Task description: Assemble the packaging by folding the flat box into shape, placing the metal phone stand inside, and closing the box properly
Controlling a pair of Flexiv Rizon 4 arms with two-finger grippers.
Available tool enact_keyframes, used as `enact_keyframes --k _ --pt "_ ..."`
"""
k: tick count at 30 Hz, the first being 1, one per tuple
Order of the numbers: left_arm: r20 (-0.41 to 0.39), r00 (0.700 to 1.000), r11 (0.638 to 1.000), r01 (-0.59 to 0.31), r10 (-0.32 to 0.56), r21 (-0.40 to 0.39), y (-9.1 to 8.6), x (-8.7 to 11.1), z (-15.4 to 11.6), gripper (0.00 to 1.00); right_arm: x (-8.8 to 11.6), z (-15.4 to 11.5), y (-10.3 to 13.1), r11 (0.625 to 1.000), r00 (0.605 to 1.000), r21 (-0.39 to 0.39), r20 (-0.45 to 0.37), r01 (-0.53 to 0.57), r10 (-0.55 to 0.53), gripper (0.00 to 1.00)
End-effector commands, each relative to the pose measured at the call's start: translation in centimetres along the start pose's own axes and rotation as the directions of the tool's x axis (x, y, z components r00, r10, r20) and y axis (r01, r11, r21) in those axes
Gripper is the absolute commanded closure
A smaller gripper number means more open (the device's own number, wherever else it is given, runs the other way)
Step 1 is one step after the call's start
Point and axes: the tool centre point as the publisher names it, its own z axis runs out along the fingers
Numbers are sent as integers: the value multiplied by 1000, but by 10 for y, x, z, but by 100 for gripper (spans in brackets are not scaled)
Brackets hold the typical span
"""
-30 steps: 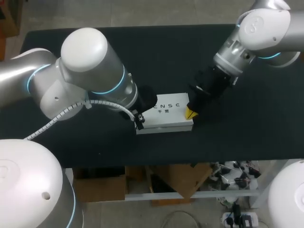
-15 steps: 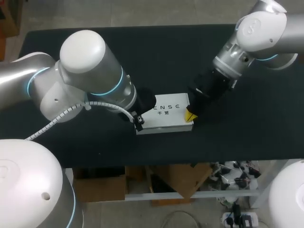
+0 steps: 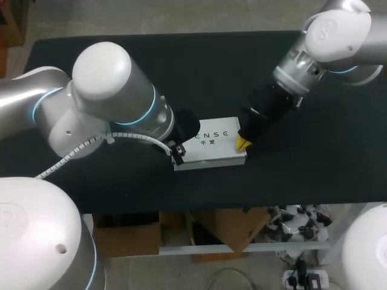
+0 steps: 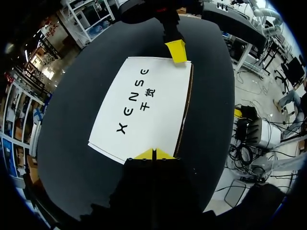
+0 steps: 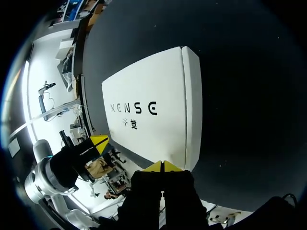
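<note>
1. Now the white box (image 3: 213, 147) lies flat near the middle of the black table (image 3: 199, 66).
2. Left gripper (image 4: 153, 154) is closed, tips together against one short end.
3. Right gripper (image 5: 162, 166) is closed too, at the opposite end.

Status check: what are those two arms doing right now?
Left gripper shut, tips at one end of the box. Right gripper shut at the opposite end. Box looks closed. Nothing in the way.
</note>
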Motion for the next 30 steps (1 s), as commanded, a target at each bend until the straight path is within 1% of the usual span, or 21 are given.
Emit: enact_keyframes --k 1,5,13,21,24,28,29,30 --pt "17 1000 1000 0 0 4 3 4 -8 100 4 -1 -8 1000 1000 -22 10 2 -2 100" --pt "3 1000 1000 1 -1 2 3 2 -2 100 3 2 -6 1000 1000 -18 13 1 -1 100" --pt "-48 999 1000 17 -17 -11 7 0 17 100 -9 15 5 999 1000 20 1 -27 27 100" --pt "-65 997 999 32 -33 -13 12 2 22 100 -16 20 8 999 999 36 -13 -41 41 100" --pt "-60 997 999 44 -44 -5 12 1 16 100 -13 16 4 999 999 26 -19 -34 35 100" --pt "-31 998 999 48 -48 10 6 1 -1 100 -5 5 -5 1000 1000 -7 -24 -4 4 100" --pt "-28 998 999 51 -51 12 3 1 -6 100 -3 2 -7 1000 1000 -17 -24 4 -5 93" --pt "-25 998 998 54 -54 13 2 2 -8 100 -1 0 -8 1000 1000 -25 -26 11 -11 91"
